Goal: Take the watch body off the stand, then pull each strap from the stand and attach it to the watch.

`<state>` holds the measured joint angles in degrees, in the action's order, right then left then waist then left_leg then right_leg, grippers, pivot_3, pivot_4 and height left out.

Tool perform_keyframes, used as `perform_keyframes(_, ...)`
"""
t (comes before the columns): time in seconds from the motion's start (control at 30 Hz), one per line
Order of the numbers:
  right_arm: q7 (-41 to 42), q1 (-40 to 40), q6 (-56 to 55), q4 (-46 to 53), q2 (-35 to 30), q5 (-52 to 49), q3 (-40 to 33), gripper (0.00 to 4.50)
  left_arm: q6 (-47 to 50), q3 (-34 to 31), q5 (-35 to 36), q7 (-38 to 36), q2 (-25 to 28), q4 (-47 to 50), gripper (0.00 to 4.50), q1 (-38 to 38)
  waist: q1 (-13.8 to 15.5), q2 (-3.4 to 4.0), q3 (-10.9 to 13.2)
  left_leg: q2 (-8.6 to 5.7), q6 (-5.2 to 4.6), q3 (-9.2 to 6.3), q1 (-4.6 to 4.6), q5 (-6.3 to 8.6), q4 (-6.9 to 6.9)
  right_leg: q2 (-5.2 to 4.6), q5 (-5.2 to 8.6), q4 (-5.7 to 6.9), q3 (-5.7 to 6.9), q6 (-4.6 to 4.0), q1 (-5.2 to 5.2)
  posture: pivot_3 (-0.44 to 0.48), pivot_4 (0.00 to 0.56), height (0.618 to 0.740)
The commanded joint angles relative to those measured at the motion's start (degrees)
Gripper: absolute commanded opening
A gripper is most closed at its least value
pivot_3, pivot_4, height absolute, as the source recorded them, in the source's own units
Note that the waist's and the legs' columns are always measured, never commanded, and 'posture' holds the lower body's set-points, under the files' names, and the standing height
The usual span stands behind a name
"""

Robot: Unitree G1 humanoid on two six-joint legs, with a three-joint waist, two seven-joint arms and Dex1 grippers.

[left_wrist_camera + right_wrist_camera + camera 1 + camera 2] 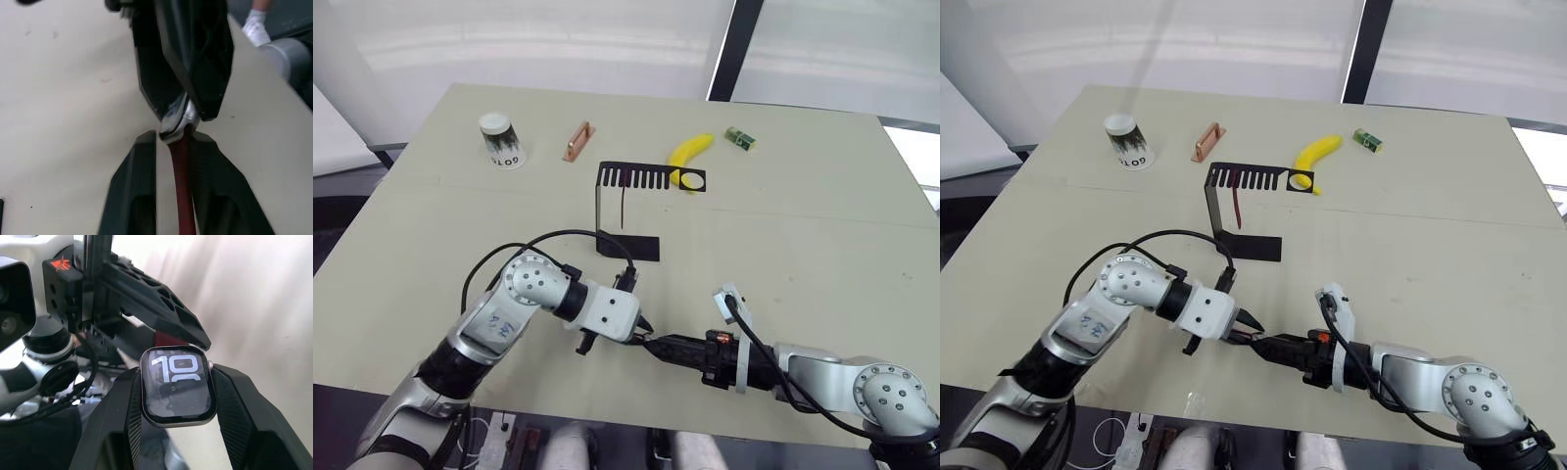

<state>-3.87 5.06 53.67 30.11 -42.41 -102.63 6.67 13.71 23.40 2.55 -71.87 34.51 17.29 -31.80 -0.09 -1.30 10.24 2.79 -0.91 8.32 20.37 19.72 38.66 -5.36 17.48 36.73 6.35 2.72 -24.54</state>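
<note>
Near the table's front edge my two grippers meet tip to tip. My left gripper is just opening around a dark red strap. The strap's end touches the grey rim of the watch body, whose black screen shows light digits. My right gripper is shut on the watch body from both sides. Further back at mid-table stands the black stand. Another dark red strap hangs from its slotted top arm.
At the back of the table are a white cup, a copper-coloured piece, a banana just behind the stand's round hole, and a small green item. The table's front edge runs just below both grippers.
</note>
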Motion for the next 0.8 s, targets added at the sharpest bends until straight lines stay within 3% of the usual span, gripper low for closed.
perform_keyframes(0.03, 6.7, -1.1, 1.2, 5.5, -3.3, 3.9, -2.8, 1.61, -3.2, -9.6, 6.0, -5.3, 9.6, 0.9, 2.48, 5.2, -0.1, 0.00, 0.0, 0.02, 0.01, 0.00, 0.01, 0.00, 0.00, 0.00, 0.00, 0.00, 0.00, 0.00, -0.01, 0.000, 0.150, 0.729)
perform_keyframes(0.13, 12.9, -1.4, -0.7, 9.5, -5.4, 14.3, -4.6, 1.61, -6.1, -16.5, 10.4, -8.4, 13.4, -3.6, 3.73, 8.8, -0.1, 0.01, 0.0, 0.01, 0.01, 0.00, -0.02, 0.01, 0.00, 0.00, 0.00, 0.03, -0.01, 0.00, 0.00, 0.000, 0.150, 0.729)
perform_keyframes(0.2, 17.6, -0.2, -4.8, 12.7, -7.2, 23.3, -4.3, 1.61, -4.1, -21.2, 13.9, -8.2, 13.3, -6.3, 3.85, 10.0, -0.2, 0.06, 0.0, 0.02, 0.01, 0.01, -0.03, 0.00, 0.02, 0.00, 0.00, 0.04, -0.02, -0.01, 0.00, 0.000, 0.150, 0.729)
perform_keyframes(0.23, 20.1, 0.7, -7.8, 14.8, -9.4, 29.8, -3.0, 1.61, -4.0, -22.9, 15.0, -8.0, 13.1, -7.3, 4.43, 10.6, -0.3, 0.08, 0.0, 0.01, 0.01, 0.01, -0.04, 0.00, 0.02, 0.00, 0.00, 0.05, -0.03, -0.01, 0.00, 0.000, 0.150, 0.729)
perform_keyframes(0.33, 27.8, 2.1, -20.9, 18.7, -18.0, 54.7, 4.9, 1.61, -4.5, -26.1, 18.4, -7.5, 12.8, -9.2, 4.50, 11.8, 0.0, 0.11, 0.1, 0.02, 0.00, 0.01, -0.04, 0.02, 0.03, 0.00, 0.01, 0.04, -0.02, -0.02, -0.01, 0.000, 0.150, 0.729)
perform_keyframes(0.43, 33.5, 0.8, -33.5, 17.8, -19.8, 71.8, 7.6, 1.61, -3.7, -29.1, 22.1, -6.1, 11.0, -9.8, 4.50, 12.3, 0.1, 0.14, 0.1, 0.01, -0.06, -0.03, 0.10, 0.13, 0.18, -0.04, 0.00, -0.05, 0.04, 0.04, -0.03, 0.000, 0.150, 0.729)
perform_keyframes(0.8, 37.2, -2.1, -51.6, 11.2, -18.0, 91.7, 9.1, 1.61, -4.8, -27.5, 24.4, -6.7, 9.3, -7.9, 4.50, 12.5, -0.1, 0.12, 0.1, -0.01, 0.00, 0.06, 0.14, 0.22, 0.43, -0.02, 0.02, 0.06, 0.05, 0.13, -0.04, 0.000, 0.150, 0.729)
